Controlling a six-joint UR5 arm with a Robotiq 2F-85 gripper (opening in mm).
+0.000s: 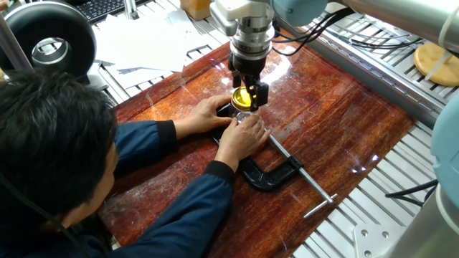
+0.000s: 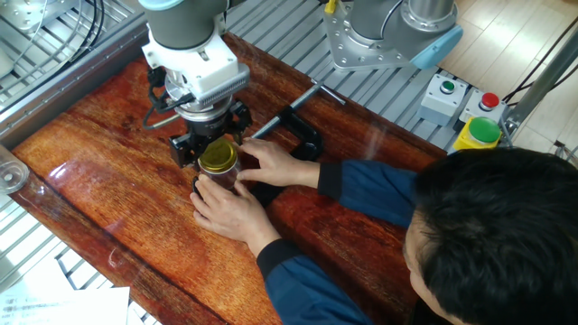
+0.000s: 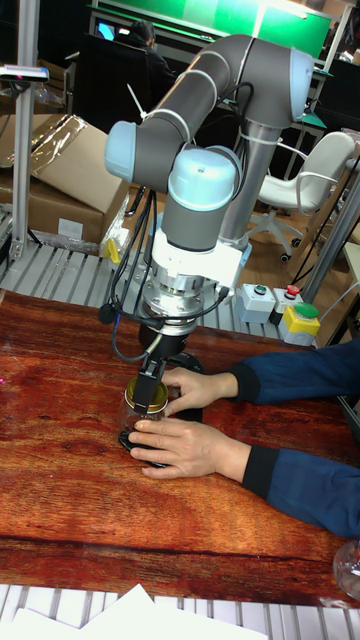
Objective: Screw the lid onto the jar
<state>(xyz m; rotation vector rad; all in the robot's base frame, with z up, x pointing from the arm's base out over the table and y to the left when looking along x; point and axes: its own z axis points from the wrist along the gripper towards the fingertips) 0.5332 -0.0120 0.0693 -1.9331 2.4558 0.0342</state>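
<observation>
The yellow lid [image 1: 244, 96] [image 2: 217, 157] [image 3: 146, 397] sits on the mouth of the clear glass jar [image 2: 217, 178] [image 3: 133, 418], which stands on the red-brown wooden board [image 1: 337, 107]. My gripper [image 1: 246, 92] [image 2: 213, 144] [image 3: 152, 385] comes straight down from above. Its black fingers [image 1: 259, 92] stand on either side of the lid and are shut on it. A person's two hands [image 1: 240, 135] [image 2: 237, 206] [image 3: 185, 447] wrap around the jar's body and hide most of it.
A black C-clamp [image 1: 270, 176] [image 2: 302, 135] lies on the board beside the hands. The person's head and blue sleeves [image 1: 143, 165] fill the near side. A tan wooden disc [image 1: 437, 61] lies off the board. A button box [image 2: 442, 95] stands beyond the board's edge.
</observation>
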